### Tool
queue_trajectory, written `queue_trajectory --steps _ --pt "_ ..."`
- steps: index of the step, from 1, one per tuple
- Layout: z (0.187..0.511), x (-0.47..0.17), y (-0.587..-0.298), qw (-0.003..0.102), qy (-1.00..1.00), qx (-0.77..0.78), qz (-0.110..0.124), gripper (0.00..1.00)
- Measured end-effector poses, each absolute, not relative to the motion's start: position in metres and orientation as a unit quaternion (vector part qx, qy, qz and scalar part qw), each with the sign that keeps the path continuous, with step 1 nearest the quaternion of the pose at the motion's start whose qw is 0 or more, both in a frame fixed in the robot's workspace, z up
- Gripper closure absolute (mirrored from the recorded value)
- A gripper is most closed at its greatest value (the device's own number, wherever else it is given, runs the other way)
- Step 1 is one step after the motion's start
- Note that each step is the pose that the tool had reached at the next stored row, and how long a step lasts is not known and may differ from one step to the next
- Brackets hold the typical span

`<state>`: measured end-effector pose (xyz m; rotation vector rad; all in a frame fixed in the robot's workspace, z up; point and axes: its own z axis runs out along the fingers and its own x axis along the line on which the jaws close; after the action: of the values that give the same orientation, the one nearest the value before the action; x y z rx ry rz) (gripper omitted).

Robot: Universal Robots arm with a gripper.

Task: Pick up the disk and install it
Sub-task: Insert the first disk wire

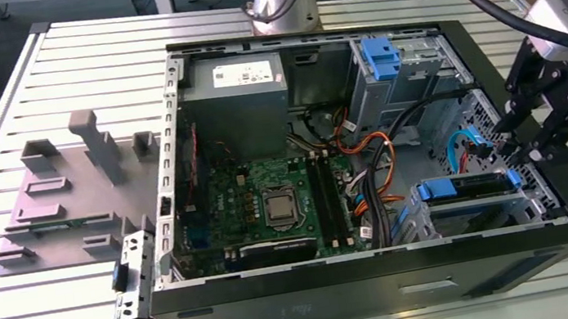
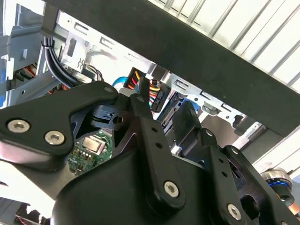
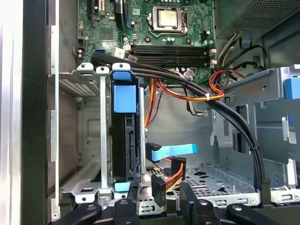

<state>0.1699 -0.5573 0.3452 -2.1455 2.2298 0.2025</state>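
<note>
The disk [image 1: 468, 189] sits inside the open computer case, slotted into the metal drive cage [image 1: 457, 219] at the case's front corner on the exterior view's right. Blue carrier rails run along its edges. In the first wrist view the disk [image 3: 124, 140] stands on edge between the cage's silver walls, with blue tabs at both ends. My gripper [image 1: 520, 153] hovers just above and beside that cage, by the case wall. It is open with nothing between its fingers [image 3: 187, 199]. In the second wrist view the gripper [image 2: 164, 101] points into the case.
A grey power-supply box [image 1: 235, 92] and the green motherboard [image 1: 267, 203] lie in the case. Black, orange and red cables [image 3: 197, 89] arch past the cage, and a blue connector [image 3: 171, 151] hangs beside the disk. A grey plastic stand [image 1: 69, 196] rests on the slatted table.
</note>
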Motion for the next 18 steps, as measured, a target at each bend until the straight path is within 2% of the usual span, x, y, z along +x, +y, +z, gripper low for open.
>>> queue_trajectory --steps 16,18 --pt "0.3389 0.1699 -0.5573 0.020 0.718 -0.693 0.065 0.54" --pt "0.3389 0.1699 -0.5573 0.020 0.718 -0.693 0.065 0.67"
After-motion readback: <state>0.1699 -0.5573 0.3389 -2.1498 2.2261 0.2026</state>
